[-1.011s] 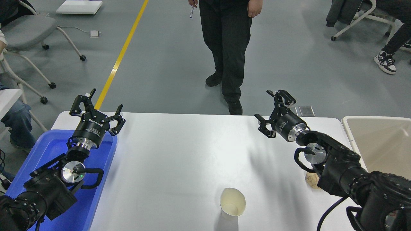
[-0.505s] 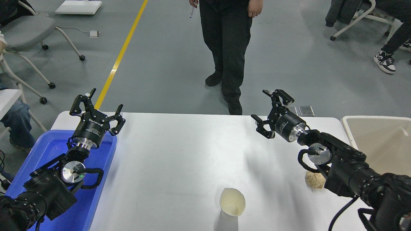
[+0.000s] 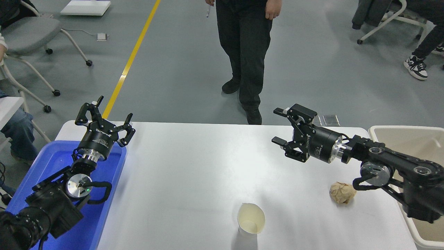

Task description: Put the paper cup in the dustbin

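The paper cup (image 3: 251, 220) stands upright near the table's front edge, white with a cream inside. The dustbin (image 3: 383, 129) is the beige bin with a white rim at the table's right end. My right gripper (image 3: 278, 126) is open and empty, held over the table's far right part and pointing left, well behind and to the right of the cup. My left gripper (image 3: 105, 117) is open and empty, parked over the far end of the blue tray.
A crumpled tan paper ball (image 3: 342, 192) lies on the white table (image 3: 194, 166) just to the left of my right wrist. A blue tray (image 3: 100, 215) sits at the table's left end. A person (image 3: 244, 52) in dark clothes stands at the far side.
My right arm swung outward to the right, its gripper turning to point left and rising slightly. The paper ball is now uncovered. The cup and left arm have not moved.
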Controlling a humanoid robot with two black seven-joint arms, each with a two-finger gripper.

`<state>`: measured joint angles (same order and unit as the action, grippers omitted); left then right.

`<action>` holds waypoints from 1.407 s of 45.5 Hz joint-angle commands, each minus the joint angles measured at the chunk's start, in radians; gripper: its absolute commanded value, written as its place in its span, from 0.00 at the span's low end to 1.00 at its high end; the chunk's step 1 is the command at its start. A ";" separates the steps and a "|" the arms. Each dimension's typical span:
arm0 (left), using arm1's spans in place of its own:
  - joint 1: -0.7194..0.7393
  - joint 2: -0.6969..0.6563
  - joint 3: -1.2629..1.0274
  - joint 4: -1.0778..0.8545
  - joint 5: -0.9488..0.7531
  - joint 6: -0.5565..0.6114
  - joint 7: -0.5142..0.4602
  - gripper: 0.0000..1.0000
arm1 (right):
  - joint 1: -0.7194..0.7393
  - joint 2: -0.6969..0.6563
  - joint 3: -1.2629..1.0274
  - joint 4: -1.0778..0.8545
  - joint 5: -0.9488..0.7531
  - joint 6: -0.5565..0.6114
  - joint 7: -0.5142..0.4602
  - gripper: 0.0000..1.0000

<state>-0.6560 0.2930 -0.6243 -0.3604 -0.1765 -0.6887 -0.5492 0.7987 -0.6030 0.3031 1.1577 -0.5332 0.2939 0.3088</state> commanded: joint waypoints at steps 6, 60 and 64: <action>-0.001 0.000 0.000 0.000 0.000 0.000 0.000 1.00 | -0.067 -0.156 -0.079 0.220 -0.436 -0.157 0.091 1.00; -0.001 0.000 0.000 0.000 0.000 0.000 0.000 1.00 | -0.219 0.040 -0.176 0.096 -0.881 -0.430 0.191 1.00; -0.001 0.000 0.000 0.000 0.000 0.000 0.002 1.00 | -0.217 0.065 -0.176 0.071 -0.883 -0.447 0.191 1.00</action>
<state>-0.6561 0.2930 -0.6243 -0.3605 -0.1764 -0.6887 -0.5487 0.5822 -0.6140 0.1290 1.2922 -1.4132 -0.1278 0.4990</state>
